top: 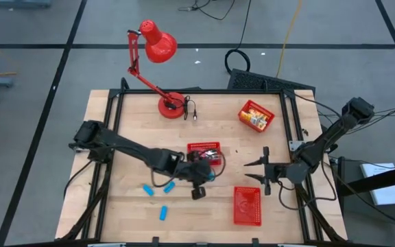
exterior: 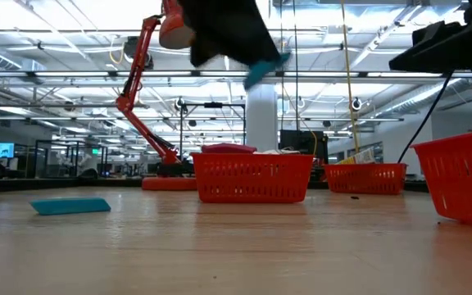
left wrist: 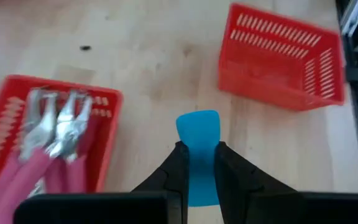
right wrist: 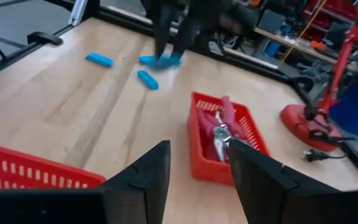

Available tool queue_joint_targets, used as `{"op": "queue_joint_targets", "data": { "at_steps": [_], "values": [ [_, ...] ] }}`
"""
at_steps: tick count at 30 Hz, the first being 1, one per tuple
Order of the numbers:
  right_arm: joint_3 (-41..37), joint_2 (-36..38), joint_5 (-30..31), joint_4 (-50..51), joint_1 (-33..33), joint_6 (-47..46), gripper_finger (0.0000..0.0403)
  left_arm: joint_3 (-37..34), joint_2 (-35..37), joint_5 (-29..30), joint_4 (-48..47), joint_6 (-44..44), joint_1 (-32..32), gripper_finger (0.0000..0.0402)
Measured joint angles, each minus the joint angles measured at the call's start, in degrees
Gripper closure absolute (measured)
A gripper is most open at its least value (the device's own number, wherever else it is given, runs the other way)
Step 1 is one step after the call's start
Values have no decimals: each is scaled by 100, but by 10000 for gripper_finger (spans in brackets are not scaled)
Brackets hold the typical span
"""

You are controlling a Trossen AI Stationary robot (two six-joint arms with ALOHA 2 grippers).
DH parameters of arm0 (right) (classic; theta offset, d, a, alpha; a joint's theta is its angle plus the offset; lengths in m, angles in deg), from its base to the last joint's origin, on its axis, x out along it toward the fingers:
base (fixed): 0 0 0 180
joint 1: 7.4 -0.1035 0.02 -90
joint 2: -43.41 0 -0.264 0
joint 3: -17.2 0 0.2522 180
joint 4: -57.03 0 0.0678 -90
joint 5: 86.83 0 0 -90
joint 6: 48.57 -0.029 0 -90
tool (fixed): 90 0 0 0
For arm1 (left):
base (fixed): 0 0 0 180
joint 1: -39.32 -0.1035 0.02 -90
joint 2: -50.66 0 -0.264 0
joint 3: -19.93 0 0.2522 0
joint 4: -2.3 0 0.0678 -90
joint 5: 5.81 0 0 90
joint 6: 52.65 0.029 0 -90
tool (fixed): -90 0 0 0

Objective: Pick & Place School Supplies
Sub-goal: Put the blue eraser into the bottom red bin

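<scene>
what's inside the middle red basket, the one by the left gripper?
Middle basket: red-handled metal tools, piled. Basket floor under them is covered. The left gripper holds a blue block beside it.

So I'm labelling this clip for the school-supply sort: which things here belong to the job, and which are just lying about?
Job:
- flat blue rectangular block, held in the left end effector
- three blue blocks on the wooden table
- red-handled metal pliers
- yellow-and-white packets

Lying about:
- red metal desk lamp
- black cable
- right end effector, idle and open
</scene>
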Motion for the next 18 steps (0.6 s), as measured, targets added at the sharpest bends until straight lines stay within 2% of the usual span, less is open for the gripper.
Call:
{"op": "queue_joint_targets", "data": {
  "at_steps": [5,9,12,18],
  "values": [
    [0,381,46,155,-131,107,248,111,-660,-564,786,516,-163,353],
    [-35,496,-856,157,-184,-277,248,306,-891,-571,859,878,-186,353],
    [-41,394,-1128,81,-179,-605,243,463,-880,-543,1103,1128,-202,353],
    [-44,-76,-1159,-362,-179,-695,206,609,-886,-769,1797,1493,-256,353]
  ]
}}
